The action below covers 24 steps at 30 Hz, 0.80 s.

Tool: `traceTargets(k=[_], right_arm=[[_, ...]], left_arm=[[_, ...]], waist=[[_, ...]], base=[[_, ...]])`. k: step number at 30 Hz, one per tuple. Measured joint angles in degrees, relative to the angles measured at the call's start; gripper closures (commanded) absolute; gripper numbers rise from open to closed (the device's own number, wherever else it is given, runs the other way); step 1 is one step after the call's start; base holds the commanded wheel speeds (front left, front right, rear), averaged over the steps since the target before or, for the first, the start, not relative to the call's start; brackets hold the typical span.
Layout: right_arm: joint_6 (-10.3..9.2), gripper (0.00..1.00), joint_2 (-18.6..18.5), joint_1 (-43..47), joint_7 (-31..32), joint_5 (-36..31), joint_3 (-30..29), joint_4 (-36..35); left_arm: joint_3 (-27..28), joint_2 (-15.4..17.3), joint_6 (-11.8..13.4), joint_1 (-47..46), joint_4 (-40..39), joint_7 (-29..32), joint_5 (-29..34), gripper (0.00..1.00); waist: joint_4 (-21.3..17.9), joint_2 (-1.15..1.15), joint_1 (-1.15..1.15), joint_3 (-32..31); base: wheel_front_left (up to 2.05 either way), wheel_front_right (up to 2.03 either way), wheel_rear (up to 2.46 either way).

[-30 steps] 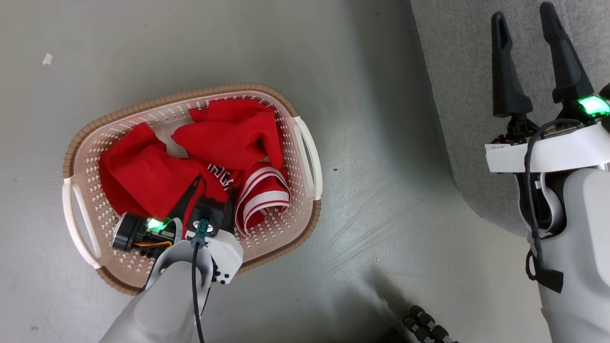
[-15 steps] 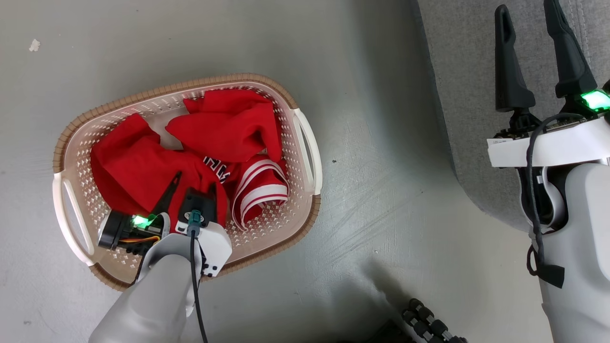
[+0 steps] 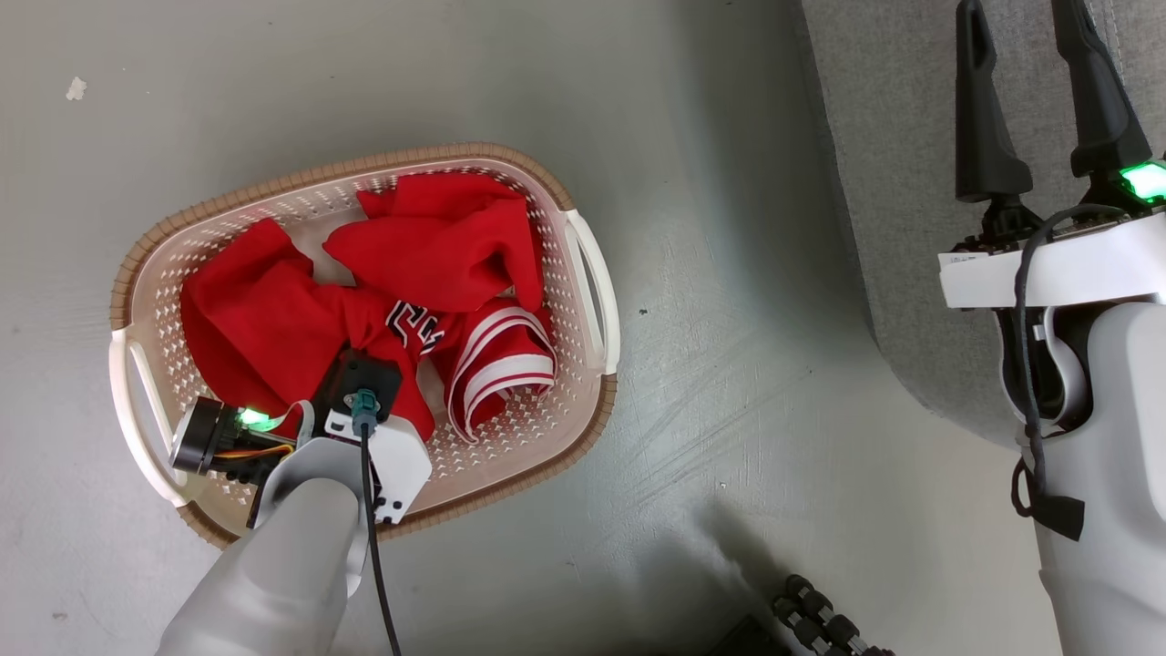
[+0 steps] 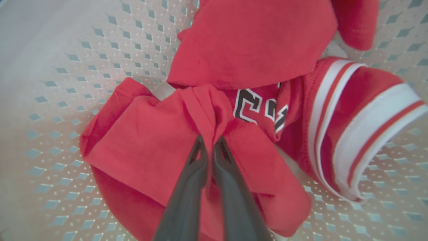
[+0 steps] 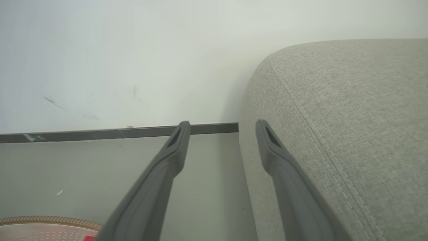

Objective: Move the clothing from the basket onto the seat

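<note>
Down in the basket (image 3: 364, 168), the left tool (image 4: 210, 141) pinched red clothing (image 4: 150, 150); the right tool (image 5: 222, 126) hung spread beside the seat (image 5: 351, 100).

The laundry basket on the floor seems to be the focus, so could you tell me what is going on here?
The robot's left tool is shut on a fold of the plain red garment inside the oval cream-white plastic basket. The bright red numbered jersey lies there too. The right tool hangs open by the grey fabric sofa.
</note>
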Motion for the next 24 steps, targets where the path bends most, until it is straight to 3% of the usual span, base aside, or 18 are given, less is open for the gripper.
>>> traceTargets(k=[24], right_arm=[[0.0, 0.0, 0.0, 0.3, 0.0, -3.5, -2.0, 2.1]], left_arm=[[-1.3, 0.0, -2.6, -1.5, -6.4, -3.7, -3.4, 1.0]], waist=[[3.6, 0.0, 0.0, -4.9]], base=[[0.0, 0.0, 0.0]])
